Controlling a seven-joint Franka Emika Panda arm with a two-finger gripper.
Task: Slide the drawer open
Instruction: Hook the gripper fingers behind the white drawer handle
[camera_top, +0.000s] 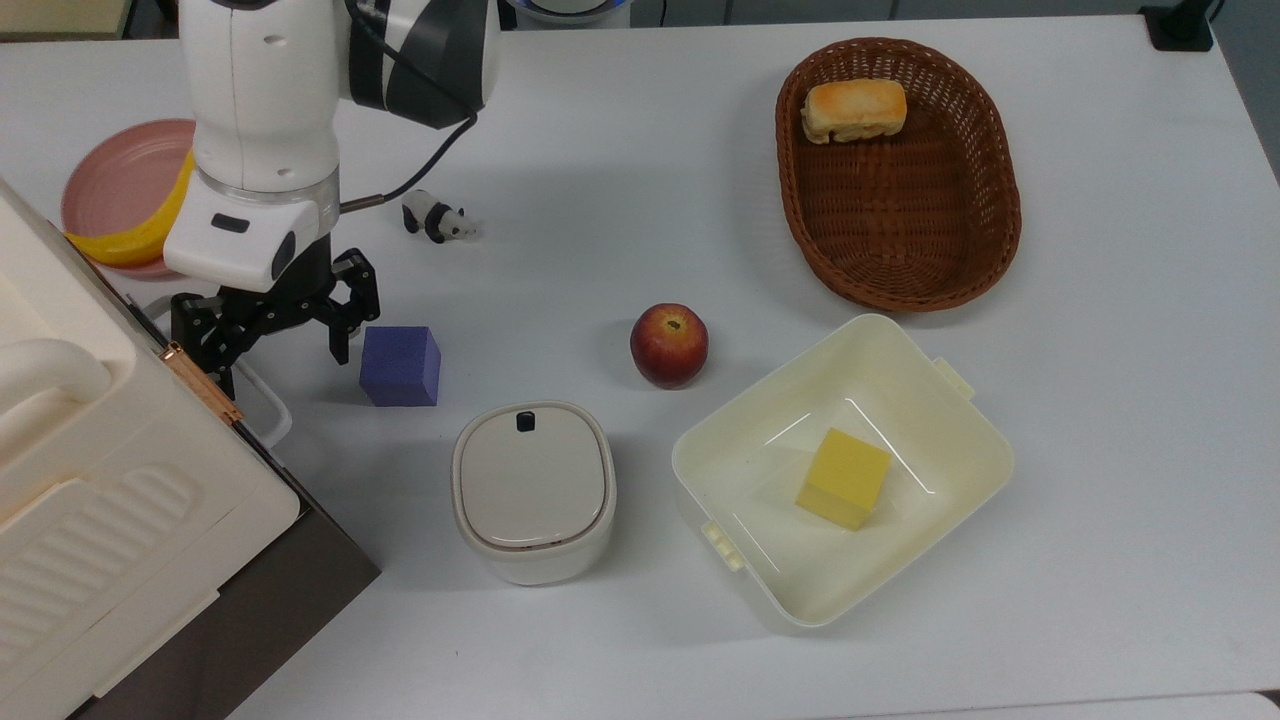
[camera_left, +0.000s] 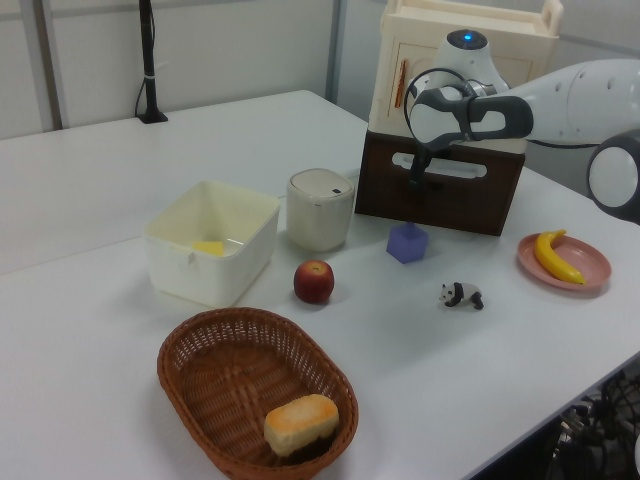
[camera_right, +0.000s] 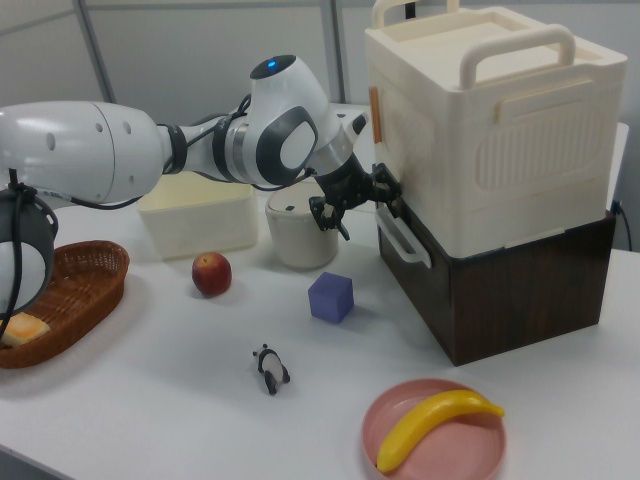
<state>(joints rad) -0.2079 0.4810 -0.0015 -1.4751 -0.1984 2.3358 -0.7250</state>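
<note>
The drawer is the dark brown unit under a cream plastic box. Its front sits flush with the body and carries a white loop handle. My gripper is open and hangs at the handle's end farther from the pink plate. In the top view one finger is close to the drawer front over the handle. The other finger is outside it, beside the purple cube. In the right view the gripper is just above the handle, and in the left view the gripper is in front of the panel.
A purple cube lies right next to the outer finger. Nearby are a lidded cream pot, an apple and a toy panda. A pink plate holds a banana. The open cream tub holds a yellow block, and a wicker basket holds bread.
</note>
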